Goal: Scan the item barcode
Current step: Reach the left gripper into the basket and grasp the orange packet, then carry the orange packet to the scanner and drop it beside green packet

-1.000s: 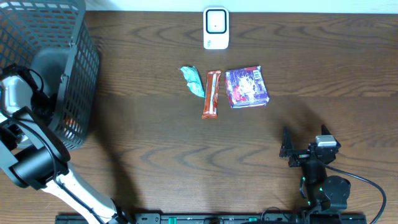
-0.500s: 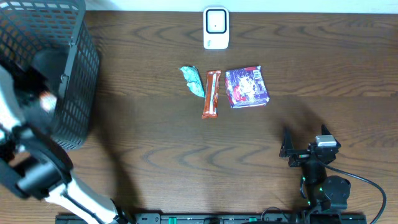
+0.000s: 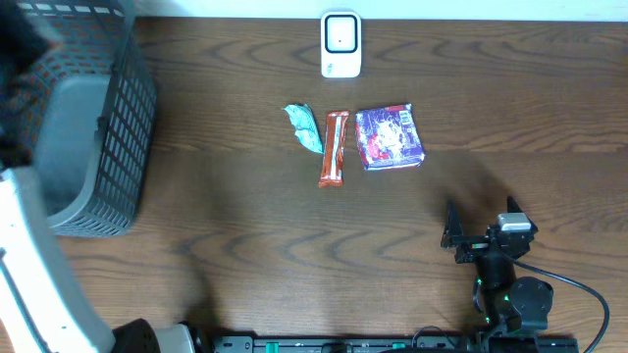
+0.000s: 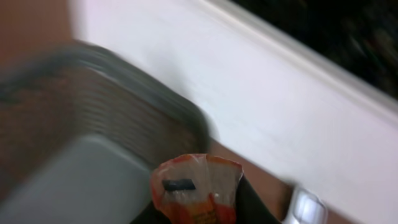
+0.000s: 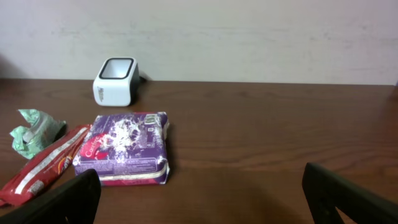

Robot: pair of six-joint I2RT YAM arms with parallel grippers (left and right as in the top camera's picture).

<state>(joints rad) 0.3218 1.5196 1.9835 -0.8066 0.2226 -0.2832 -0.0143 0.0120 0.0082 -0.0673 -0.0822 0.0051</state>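
An orange-red clear-topped snack packet [image 4: 196,186] with a small dark label is held between the dark fingers of my left gripper [image 4: 199,213], which is shut on it above the grey mesh basket [image 4: 93,124]. This view is motion-blurred. The white barcode scanner [image 3: 340,44] stands at the table's far edge and shows as a blurred scanner [image 4: 308,208] to the packet's right. My right gripper [image 3: 481,224] rests open near the front right, nothing between its fingers. The right gripper [image 5: 205,208] faces the table's far edge, right of the scanner [image 5: 115,81].
A teal wrapper [image 3: 304,127], an orange-brown bar [image 3: 335,148] and a purple packet [image 3: 390,136] lie in a row below the scanner. The basket [image 3: 108,147] fills the far left corner. My left arm [image 3: 29,265] looms large and blurred at the left edge.
My left arm has lifted up out of the basket, carrying the orange-red packet with it. The right arm and the table items have not moved.
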